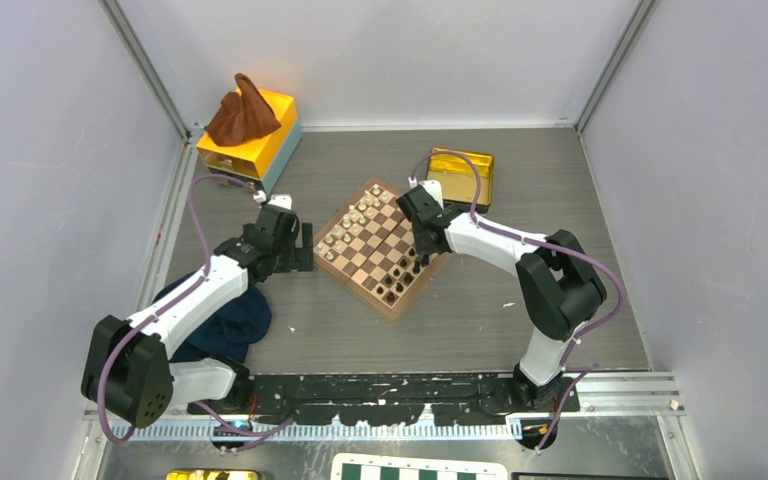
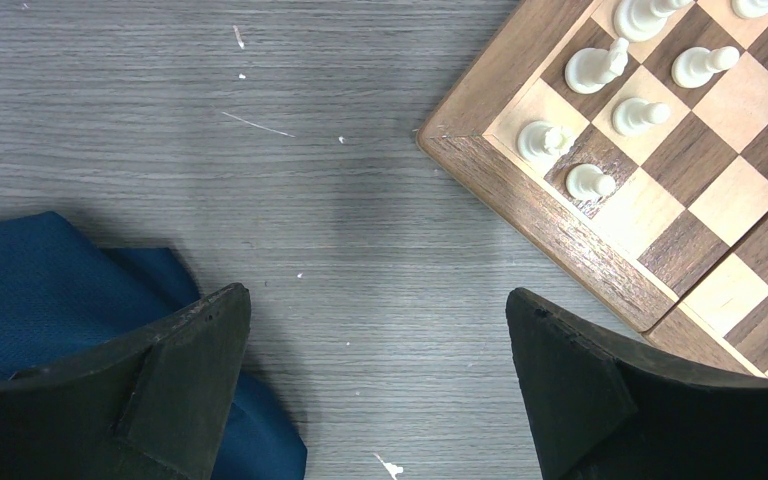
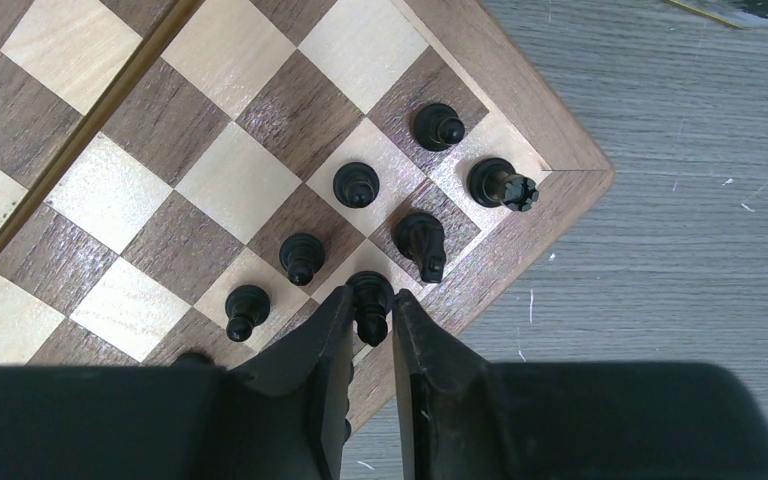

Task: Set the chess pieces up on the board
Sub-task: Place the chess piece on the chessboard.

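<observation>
The wooden board (image 1: 392,308) lies angled mid-table. Black chess pieces (image 3: 356,184) stand in its near right corner: a rook (image 3: 503,184), a knight (image 3: 422,243) and pawns (image 3: 301,258). My right gripper (image 3: 368,296) straddles one more black piece (image 3: 370,314), which stands on an edge square. The fingers sit close on both sides, and thin gaps show beside its head. In the top view the right gripper (image 1: 423,258) is over that corner. My left gripper (image 2: 378,295) hangs wide open over bare table by the board's left corner (image 2: 440,140), holding nothing.
Cream pieces (image 2: 590,182) fill the board's far left side. A blue cloth (image 2: 50,290) lies under the left arm. A yellow box with a brown cloth (image 1: 250,135) stands back left, and a gold tin (image 1: 460,175) sits behind the board. A green-and-white board (image 1: 420,470) is at the near edge.
</observation>
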`<action>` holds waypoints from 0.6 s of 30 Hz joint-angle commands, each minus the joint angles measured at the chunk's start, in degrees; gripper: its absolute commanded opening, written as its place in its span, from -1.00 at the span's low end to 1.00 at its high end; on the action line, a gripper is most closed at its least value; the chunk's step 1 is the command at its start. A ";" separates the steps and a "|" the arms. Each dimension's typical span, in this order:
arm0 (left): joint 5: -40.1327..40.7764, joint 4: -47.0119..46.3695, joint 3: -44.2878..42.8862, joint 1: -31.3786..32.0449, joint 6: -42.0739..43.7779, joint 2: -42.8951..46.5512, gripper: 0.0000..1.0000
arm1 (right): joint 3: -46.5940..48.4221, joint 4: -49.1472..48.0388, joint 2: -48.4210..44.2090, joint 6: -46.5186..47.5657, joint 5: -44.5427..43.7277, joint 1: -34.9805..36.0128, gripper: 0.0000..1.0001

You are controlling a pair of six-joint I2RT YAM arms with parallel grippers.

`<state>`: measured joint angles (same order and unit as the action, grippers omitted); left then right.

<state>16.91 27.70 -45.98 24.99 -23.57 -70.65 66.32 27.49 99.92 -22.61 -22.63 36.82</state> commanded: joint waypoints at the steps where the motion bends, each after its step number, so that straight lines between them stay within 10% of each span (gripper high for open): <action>1: 0.67 -1.82 -2.45 -0.21 0.11 0.25 0.99 | 1.79 -0.14 -0.80 0.29 -0.89 0.37 -0.45; 18: 0.50 -1.90 -2.45 -0.21 0.13 0.16 0.99 | 4.13 1.21 -2.04 0.99 -1.36 0.36 -0.44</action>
<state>16.91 27.68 -45.98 24.99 -23.57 -70.63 67.51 28.82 99.92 -22.37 -22.68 36.82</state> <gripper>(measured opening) 0.996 0.278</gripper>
